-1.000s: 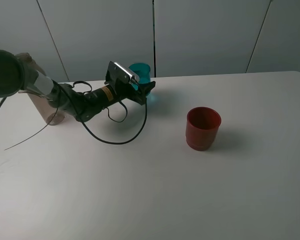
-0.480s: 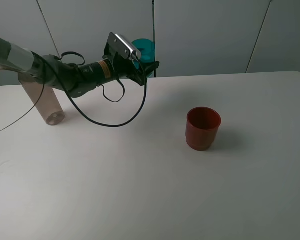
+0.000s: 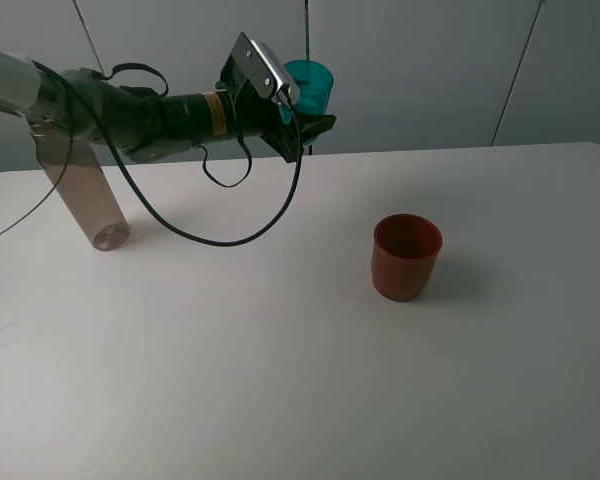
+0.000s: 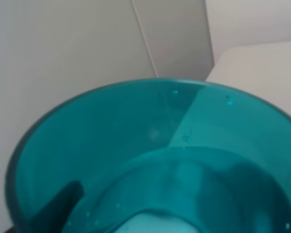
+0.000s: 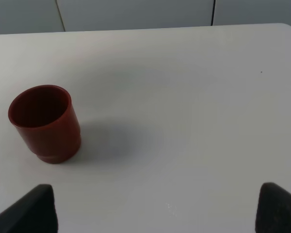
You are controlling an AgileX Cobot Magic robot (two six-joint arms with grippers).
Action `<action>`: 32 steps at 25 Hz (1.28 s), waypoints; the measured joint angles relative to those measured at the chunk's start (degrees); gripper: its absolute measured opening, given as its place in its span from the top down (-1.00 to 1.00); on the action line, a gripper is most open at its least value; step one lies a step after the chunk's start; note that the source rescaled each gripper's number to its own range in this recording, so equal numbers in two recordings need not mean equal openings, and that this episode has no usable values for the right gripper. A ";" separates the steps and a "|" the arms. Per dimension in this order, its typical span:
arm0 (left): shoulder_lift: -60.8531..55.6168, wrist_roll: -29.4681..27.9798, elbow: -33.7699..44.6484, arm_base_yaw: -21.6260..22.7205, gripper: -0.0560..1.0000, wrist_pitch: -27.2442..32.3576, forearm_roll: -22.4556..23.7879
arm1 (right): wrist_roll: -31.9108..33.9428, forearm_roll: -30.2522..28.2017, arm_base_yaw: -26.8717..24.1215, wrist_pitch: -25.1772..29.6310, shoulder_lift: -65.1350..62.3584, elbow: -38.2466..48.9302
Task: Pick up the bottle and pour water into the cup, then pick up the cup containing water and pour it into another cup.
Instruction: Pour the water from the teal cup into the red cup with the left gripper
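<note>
Left gripper (image 3: 312,118) clamped on teal tumbler (image 3: 311,80), off the table (image 3: 280,380); we think there's water in it. Bottle (image 3: 88,205) parked. Pour into red-brown cup (image 3: 407,257) not yet done.

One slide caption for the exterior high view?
The left pincer holds the teal cup aloft, apart from the red-brown cup.

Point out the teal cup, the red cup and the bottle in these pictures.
teal cup (image 3: 313,88): exterior high view, on its outer wall just below the rim.
red cup (image 3: 407,262): exterior high view, on its front wall.
bottle (image 3: 81,198): exterior high view, on the middle of its body.
</note>
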 joint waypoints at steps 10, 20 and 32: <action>-3.07 0.74 4.77 -2.25 0.77 -0.39 3.50 | 0.48 0.00 0.00 0.00 0.00 0.00; -8.04 3.30 9.46 -2.73 0.77 0.36 8.66 | 0.59 0.00 0.00 0.00 0.00 0.00; -8.04 8.02 9.46 -6.00 0.77 3.11 11.02 | 0.59 0.00 0.00 0.00 0.00 0.00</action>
